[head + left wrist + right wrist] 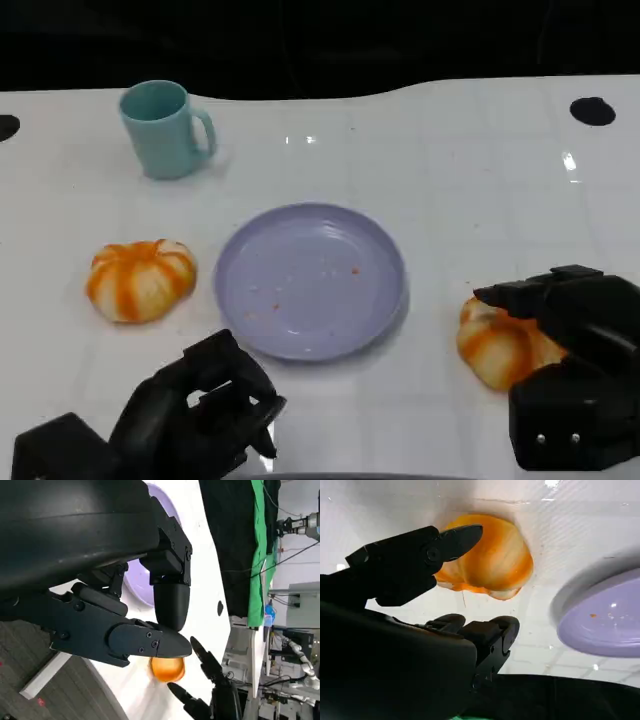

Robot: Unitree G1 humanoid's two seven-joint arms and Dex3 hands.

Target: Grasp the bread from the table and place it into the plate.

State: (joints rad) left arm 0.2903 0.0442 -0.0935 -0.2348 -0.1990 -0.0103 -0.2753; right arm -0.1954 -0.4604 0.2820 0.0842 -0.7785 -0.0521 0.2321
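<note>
Two round orange-and-white breads lie on the white table. One bread (140,280) sits left of the empty purple plate (310,280), untouched. The other bread (495,350) lies right of the plate, under my right hand (570,350). That bread (495,560) rests on the table with one finger (415,560) reaching over it and other fingers (485,635) on its near side, apart and not closed on it. My left hand (200,410) hovers near the front edge, below the plate, holding nothing. From the left wrist, the left hand (100,580) fronts the plate (137,580) and the right bread (167,669).
A teal mug (165,130) stands at the back left, away from both hands. The table's far edge runs along a dark background. Two black round marks (592,110) sit at the far corners. Bare white table lies between the plate and each bread.
</note>
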